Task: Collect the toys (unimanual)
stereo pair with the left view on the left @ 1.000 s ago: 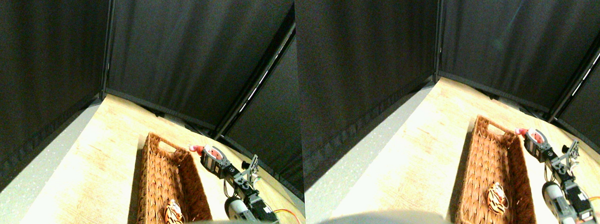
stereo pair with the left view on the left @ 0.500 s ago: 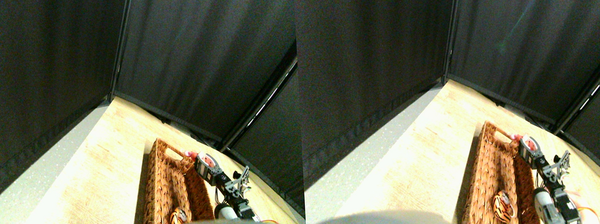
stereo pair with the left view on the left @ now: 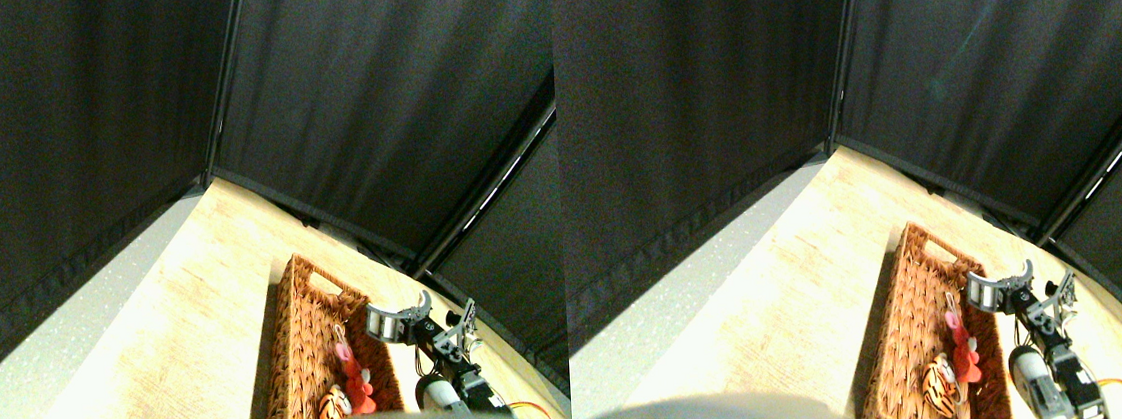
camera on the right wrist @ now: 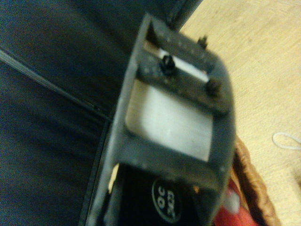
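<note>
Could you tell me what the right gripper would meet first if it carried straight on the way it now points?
Probably nothing close: the right gripper hangs over the wicker basket's right rim, pointing past its far end. The wrist view shows bare wooden tabletop and the black curtain ahead, with the basket's rim and a red toy beside the jaw, though depth is unclear.

The stereo pair looked forward and down from behind, taking in the wicker basket (stereo pair with the left view on the left: pixel 314 368) on the floor (stereo pair with the left view on the left: pixel 196 319) with black curtains beyond — the wrist cam sat tight behind its jaw, tilted sideways, sharing the basket's rim (camera on the right wrist: pixel 254 181), the red toy, the wood and the curtains.
</note>
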`<state>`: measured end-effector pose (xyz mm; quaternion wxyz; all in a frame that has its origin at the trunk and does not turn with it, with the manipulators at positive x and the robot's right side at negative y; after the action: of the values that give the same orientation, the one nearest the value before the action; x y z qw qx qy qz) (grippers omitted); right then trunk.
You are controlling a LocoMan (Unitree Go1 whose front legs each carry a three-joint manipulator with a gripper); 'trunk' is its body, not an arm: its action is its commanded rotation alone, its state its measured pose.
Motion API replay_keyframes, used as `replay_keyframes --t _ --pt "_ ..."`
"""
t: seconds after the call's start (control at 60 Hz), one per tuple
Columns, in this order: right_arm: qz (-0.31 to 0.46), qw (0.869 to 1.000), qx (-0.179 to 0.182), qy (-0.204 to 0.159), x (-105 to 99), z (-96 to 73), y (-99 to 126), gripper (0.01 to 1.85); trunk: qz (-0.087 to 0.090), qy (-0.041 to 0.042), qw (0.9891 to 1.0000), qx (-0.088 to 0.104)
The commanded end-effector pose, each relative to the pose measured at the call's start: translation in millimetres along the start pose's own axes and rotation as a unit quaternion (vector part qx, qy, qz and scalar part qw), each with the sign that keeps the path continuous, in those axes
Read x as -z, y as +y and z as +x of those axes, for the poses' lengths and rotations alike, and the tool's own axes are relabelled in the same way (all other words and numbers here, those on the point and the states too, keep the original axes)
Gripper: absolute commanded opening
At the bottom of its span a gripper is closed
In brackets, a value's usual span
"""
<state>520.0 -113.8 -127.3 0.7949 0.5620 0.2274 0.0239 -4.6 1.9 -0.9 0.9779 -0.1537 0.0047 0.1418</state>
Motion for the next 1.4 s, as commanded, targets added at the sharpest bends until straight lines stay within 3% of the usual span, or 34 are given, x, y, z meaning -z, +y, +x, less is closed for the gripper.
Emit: replay_keyframes --t 0.017,0.133,0.2,0.25,0.333,0.45,0.55,0.817,1.033,1.35,1.4 --pt "-0.014 0.999 0.001 -0.052 -17.8 -2.0 -0.2 0.98 0.019 0.0127 0.9996 0.016" --pt "-0.033 0.991 -0.007 -0.130 -44.3 -7.0 -8.8 0.74 0.033 0.0157 0.9988 0.034" --pt "-0.018 0.988 -0.015 -0.152 -58.2 -10.7 -15.1 0.65 0.042 0.0174 0.9980 0.044" --pt "-0.015 0.981 -0.009 -0.195 -69.4 -16.7 -21.0 0.60 0.048 0.0194 0.9973 0.051" --pt "-0.017 0.975 -0.014 -0.219 -82.4 -23.0 -31.4 0.49 0.059 0.0206 0.9960 0.064" --pt "-0.036 0.961 -0.001 -0.273 -97.4 -33.2 -45.2 0.49 0.072 0.0244 0.9939 0.079" --pt "-0.038 0.954 0.004 -0.299 -105.0 -42.1 -56.8 0.47 0.081 0.0268 0.9924 0.089" --pt "-0.060 0.948 0.009 -0.313 -113.2 -65.3 -72.8 0.50 0.096 0.0339 0.9889 0.108" --pt "-0.026 0.956 0.012 -0.291 -101.2 -69.6 -93.6 0.54 0.109 0.0383 0.9863 0.117" --pt "0.036 0.967 0.041 -0.248 -90.3 -75.2 -108.6 0.64 0.110 0.0390 0.9859 0.120" --pt "0.053 0.969 0.043 -0.236 -85.7 -76.6 -110.9 0.66 0.106 0.0384 0.9868 0.117"
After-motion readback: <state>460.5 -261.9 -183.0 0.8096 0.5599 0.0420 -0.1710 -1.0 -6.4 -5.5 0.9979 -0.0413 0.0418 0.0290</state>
